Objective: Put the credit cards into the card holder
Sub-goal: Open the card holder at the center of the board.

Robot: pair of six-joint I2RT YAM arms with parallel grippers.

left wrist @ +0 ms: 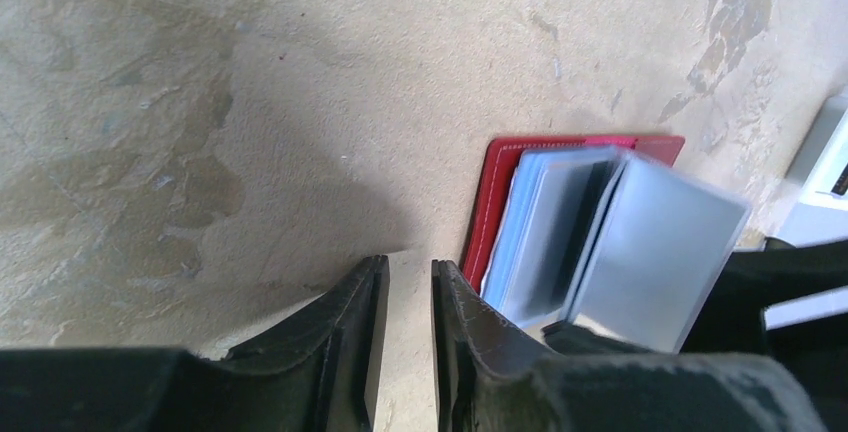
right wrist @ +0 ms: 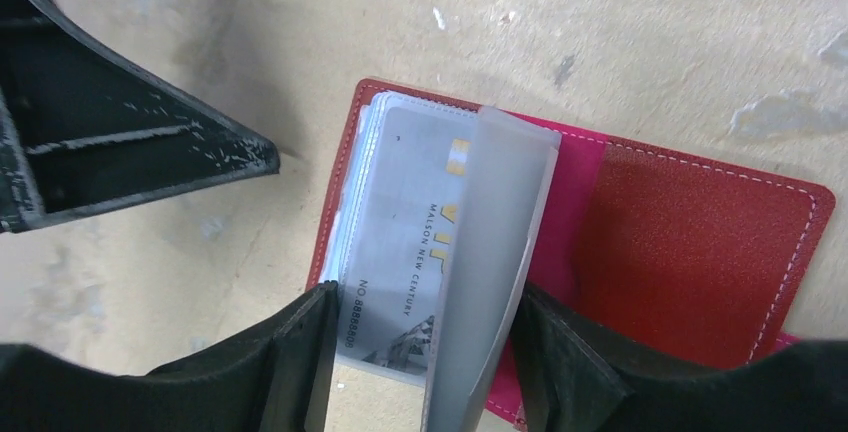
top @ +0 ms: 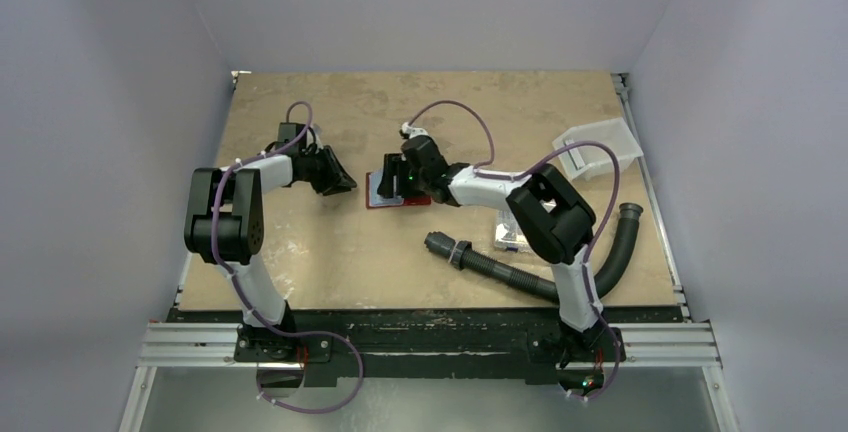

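Risk of the grey card (right wrist: 400,242) being bent or dragged askew by an off-centre squeeze is noted, the right claw (right wrist: 425,297) being half-open astride it, the left claw (left wrist: 408,272) narrowly open and empty, the open red card holder (right wrist: 700,252) lying flat beneath it on the table (top: 330,252); read: "VIP", "MALSON NEW CENTURY".

— What do the arms look like?
— The left arm (top: 225,220) and the right arm (top: 545,214) are a matching pair, with smooth white links between chunky black joint housings.
— Any wiring on show?
— A purple cable (top: 300,110) runs along the outside of each arm in loose loops.
— And the ends?
— The left gripper (top: 348,186) and the right gripper (top: 392,185) are matte black. Each has two wedge-shaped fingers (left wrist: 350,342) with flat inner faces, and pale scuffs and scratches mark the plastic.
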